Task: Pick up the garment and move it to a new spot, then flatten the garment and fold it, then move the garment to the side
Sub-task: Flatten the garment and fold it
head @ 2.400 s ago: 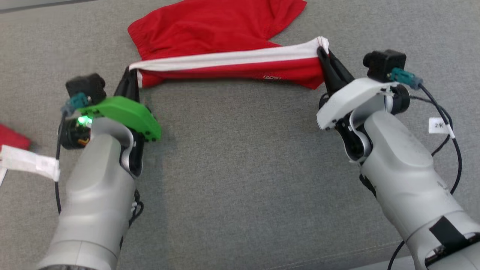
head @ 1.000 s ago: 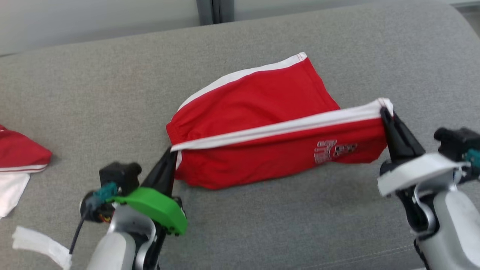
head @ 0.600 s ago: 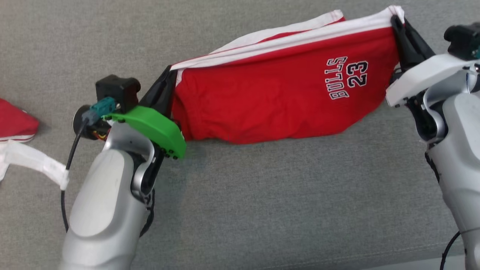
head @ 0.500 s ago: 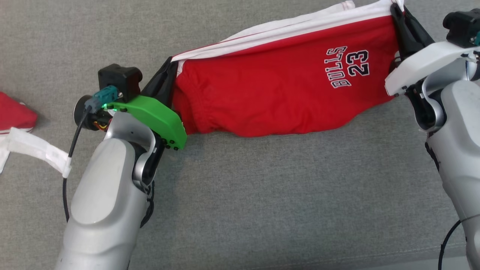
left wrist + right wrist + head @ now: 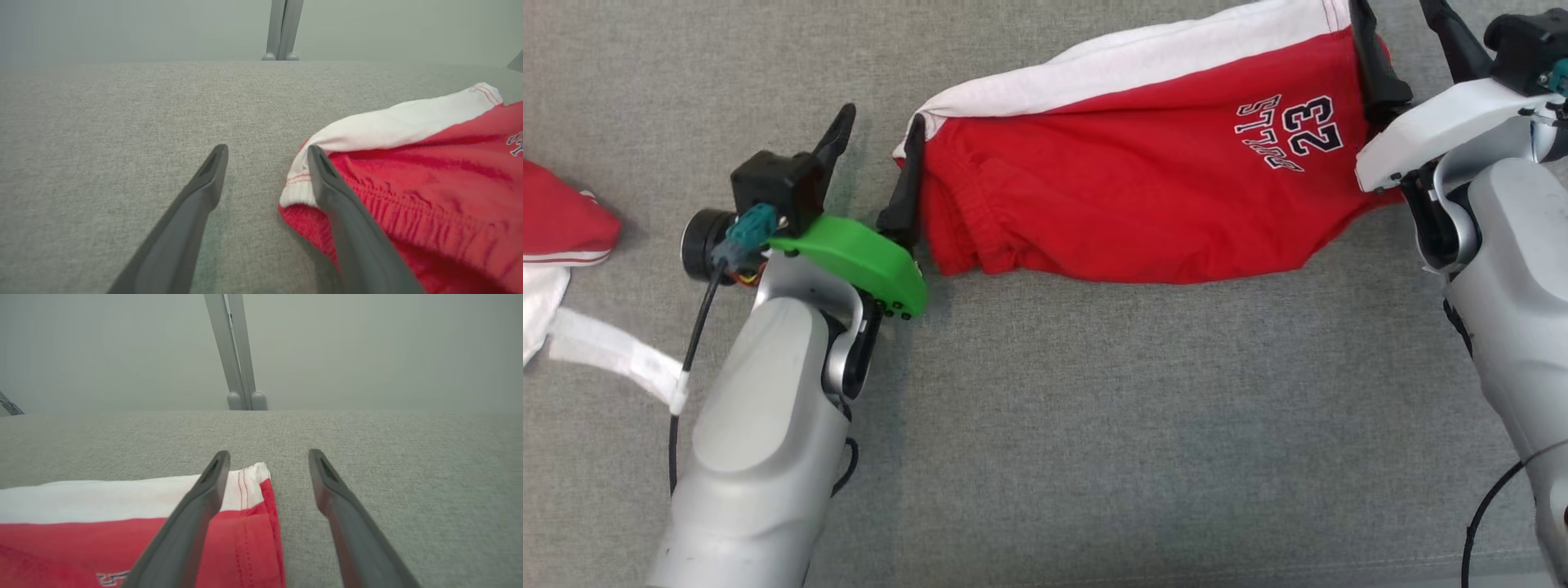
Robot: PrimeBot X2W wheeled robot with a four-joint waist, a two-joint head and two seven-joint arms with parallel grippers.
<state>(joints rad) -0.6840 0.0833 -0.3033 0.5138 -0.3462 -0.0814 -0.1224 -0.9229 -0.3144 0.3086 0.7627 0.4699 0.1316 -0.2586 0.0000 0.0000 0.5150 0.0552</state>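
Left gripper [image 5: 883,119] and right gripper [image 5: 1393,15] both stand with jaws spread, holding nothing, one at each end of the red fabric shorts with white side stripe [image 5: 1143,212]. That garment lies stretched lengthwise on the grey woven cushion [image 5: 1094,425], likely laid taut so flattening and folding start easily.

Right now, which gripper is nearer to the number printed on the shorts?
Right. The right gripper, open, straddles the hem corner just right of the number. The left gripper, also open, sits at the waistband end of the shorts, far to the number's left.
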